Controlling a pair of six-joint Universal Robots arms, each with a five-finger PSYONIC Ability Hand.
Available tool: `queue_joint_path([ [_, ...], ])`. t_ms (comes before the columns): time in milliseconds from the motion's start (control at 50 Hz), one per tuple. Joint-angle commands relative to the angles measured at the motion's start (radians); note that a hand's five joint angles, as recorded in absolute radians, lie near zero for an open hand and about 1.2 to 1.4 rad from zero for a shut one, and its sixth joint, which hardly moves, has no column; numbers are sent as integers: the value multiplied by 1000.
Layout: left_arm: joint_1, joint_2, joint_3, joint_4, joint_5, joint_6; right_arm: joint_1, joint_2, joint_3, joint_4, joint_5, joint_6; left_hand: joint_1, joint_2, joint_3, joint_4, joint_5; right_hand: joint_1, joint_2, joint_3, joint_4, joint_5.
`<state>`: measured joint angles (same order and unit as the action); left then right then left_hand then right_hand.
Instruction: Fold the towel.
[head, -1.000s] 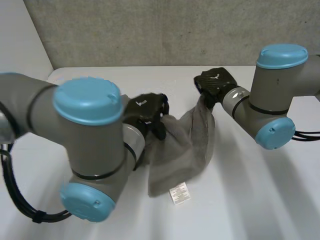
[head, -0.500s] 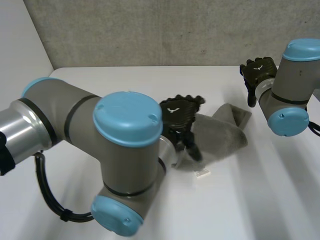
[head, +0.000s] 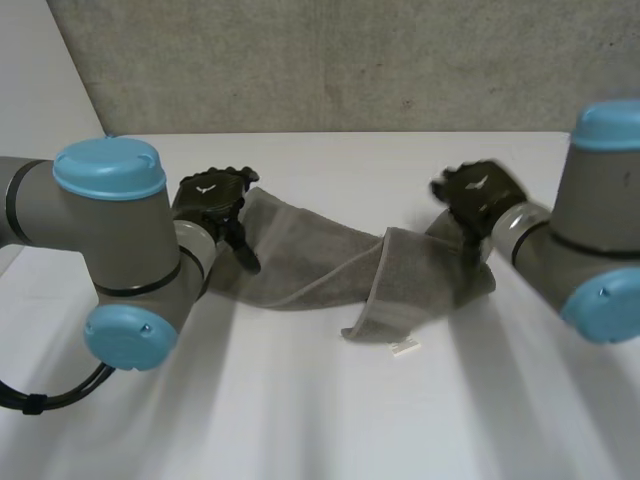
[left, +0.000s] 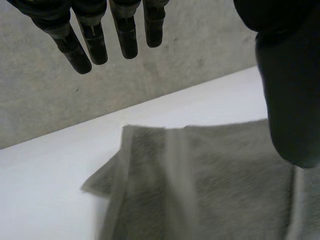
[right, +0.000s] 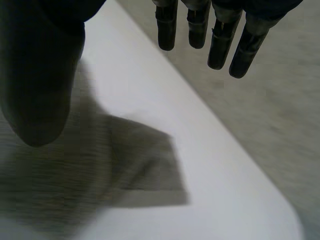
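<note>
A grey towel lies stretched across the white table, twisted and doubled over near its middle, with a small white label at its near edge. My left hand hovers over the towel's left end, fingers straight and the thumb apart, holding nothing; the towel lies below its palm. My right hand is over the towel's right end, also open, with its fingers straight above a towel corner.
The white table has bare room in front of the towel and behind it. A grey concrete wall runs along the table's far edge. Both arms' elbows hang low at the near left and right.
A second ago both hands held the bunched towel up; they let go. Since then the left hand moved left, the right came back to the towel's right end, and the towel lies spread wider.
</note>
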<state>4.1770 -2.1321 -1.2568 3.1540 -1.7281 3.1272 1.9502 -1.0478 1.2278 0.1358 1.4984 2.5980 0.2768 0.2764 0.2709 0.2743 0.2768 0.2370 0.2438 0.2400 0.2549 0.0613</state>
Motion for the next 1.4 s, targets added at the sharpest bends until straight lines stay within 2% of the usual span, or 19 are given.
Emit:
queue_joint_path([
  [20,43,-66,20,21,64,105,99,-8,123,-4,-89,7,19,19,25,21,-156,9,2,6,-9,10],
  [200,43,-153,82,26,146,157,185,14,173,-53,-174,4,98,99,104,101,-76,98,91,95,80,99],
  [280,43,-172,93,23,189,155,196,52,170,-88,-178,-2,107,107,113,109,-68,124,117,121,106,125],
  [360,40,-198,108,24,234,154,204,98,154,-122,-173,-10,110,110,116,112,-65,305,299,302,287,307],
  [660,26,-256,155,-2,239,148,200,129,164,-122,-126,-15,169,169,175,171,-6,705,698,702,687,706],
  [760,14,-267,154,-11,239,146,190,98,190,-124,-110,-29,169,169,175,171,-6,937,930,934,919,938],
  [800,-1,-269,151,-20,239,145,185,63,214,-122,-104,-44,169,169,175,171,-6,1115,1108,1112,1097,1116],
  [840,-8,-269,149,-25,239,142,185,45,231,-124,-101,-51,169,169,175,171,-6,1159,1152,1156,1141,1160],
  [980,-26,-256,142,-57,239,129,171,-41,299,-128,-101,-67,169,169,175,171,-6,1159,1152,1156,1141,1160],
  [1120,-25,-218,106,-88,240,125,58,-129,377,-142,-104,-81,169,169,175,171,-6,1159,1152,1156,1141,1160],
  [1400,-26,-244,99,-42,232,132,-17,-136,423,-159,-119,-81,251,251,257,253,76,1159,1152,1156,1141,1160],
])
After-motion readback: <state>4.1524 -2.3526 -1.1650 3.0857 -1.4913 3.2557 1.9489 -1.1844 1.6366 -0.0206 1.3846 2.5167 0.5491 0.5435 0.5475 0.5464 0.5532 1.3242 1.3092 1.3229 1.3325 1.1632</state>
